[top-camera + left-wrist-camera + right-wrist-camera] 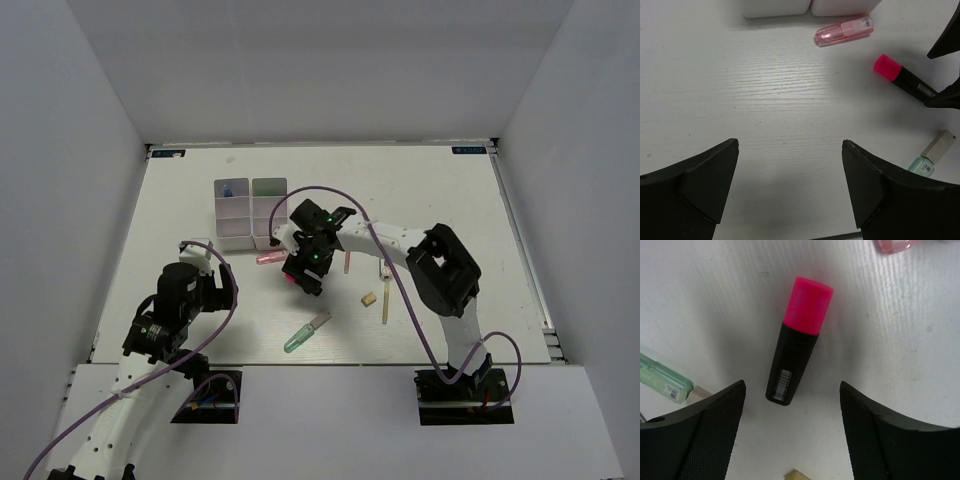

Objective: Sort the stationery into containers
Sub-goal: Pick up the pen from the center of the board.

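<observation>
Hovering wide open and empty over pink-capped black marker [796,352], long axis crosswise to right jaws' closing line; left jaws open, empty, farther off.

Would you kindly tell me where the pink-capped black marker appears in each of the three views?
Top external: marker near centre, mostly hidden under the right pincer; a pink bit shows.
Left wrist: marker upper right, cap pointing up-left.
Right wrist: marker at centre, cap up.
Shared landmark: the pink tube, near the marker in all three.
</observation>
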